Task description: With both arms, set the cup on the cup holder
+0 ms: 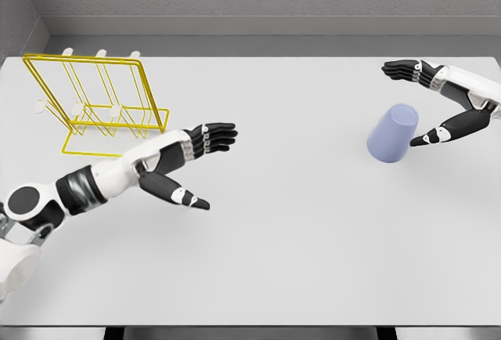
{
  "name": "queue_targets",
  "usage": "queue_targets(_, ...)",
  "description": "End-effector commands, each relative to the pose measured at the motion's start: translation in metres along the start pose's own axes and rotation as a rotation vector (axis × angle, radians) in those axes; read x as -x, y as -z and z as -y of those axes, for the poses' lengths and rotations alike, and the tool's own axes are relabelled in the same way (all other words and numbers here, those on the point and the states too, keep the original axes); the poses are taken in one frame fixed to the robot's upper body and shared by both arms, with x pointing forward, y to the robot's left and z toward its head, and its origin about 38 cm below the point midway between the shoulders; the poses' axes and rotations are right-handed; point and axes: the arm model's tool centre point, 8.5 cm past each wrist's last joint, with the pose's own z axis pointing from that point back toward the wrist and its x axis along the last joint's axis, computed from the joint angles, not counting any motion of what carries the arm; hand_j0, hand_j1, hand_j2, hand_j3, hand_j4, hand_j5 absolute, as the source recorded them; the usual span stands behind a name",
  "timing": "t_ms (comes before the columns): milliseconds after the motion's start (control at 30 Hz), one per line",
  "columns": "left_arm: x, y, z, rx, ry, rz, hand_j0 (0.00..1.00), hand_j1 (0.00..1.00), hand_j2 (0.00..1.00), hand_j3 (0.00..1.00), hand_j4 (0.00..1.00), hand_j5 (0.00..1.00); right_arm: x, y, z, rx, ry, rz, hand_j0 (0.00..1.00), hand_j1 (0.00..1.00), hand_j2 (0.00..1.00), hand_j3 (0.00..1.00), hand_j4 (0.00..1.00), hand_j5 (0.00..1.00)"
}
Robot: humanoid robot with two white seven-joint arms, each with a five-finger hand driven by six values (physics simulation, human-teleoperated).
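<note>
Lying tilted near table (pixel 258 277) right edge: cup (pixel 391 134). Spreading open beside it: right hand (pixel 438 101). Hovering open, empty: left hand (pixel 188 160). Standing at far-left corner: cup holder (pixel 94 101).

Lavender cup (pixel 394 134) upside down near open right hand (pixel 438 101); left hand (pixel 188 164) open (beside yellow cup holder (pixel 94 101)).

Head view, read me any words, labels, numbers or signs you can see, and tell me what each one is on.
None: no text, number or sign can be read.
The cup, the rack, the table, the left hand and the right hand all show plain surfaces.
</note>
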Motion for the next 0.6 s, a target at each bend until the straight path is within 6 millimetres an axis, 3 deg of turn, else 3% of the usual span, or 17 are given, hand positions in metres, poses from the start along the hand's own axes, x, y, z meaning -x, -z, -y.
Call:
queue_targets(0,0.016,0.011,-0.001,-0.027,-0.084,-0.001,1.0,1.0,1.0,1.0,1.0,1.0,0.0,-0.001,0.001,0.007,0.006,-0.001,1.0,1.0,1.0,1.0,1.0,1.0)
queue_targets(333,0.009,0.017,0.003,-0.011,-0.064,0.009,1.0,1.0,1.0,1.0,1.0,1.0,0.027,-0.033,0.021,0.1,0.012,-0.113,1.0,1.0,1.0,1.0,1.0,1.0)
queue_targets(467,0.012,0.016,0.004,-0.013,-0.07,0.005,1.0,1.0,1.0,1.0,1.0,1.0,0.05,-0.05,0.008,0.123,0.068,-0.171,1.0,1.0,1.0,1.0,1.0,1.0)
queue_targets(567,0.013,0.017,0.004,-0.013,-0.07,0.004,1.0,1.0,1.0,1.0,1.0,1.0,0.071,-0.048,-0.002,0.174,0.114,-0.188,1.0,1.0,1.0,1.0,1.0,1.0)
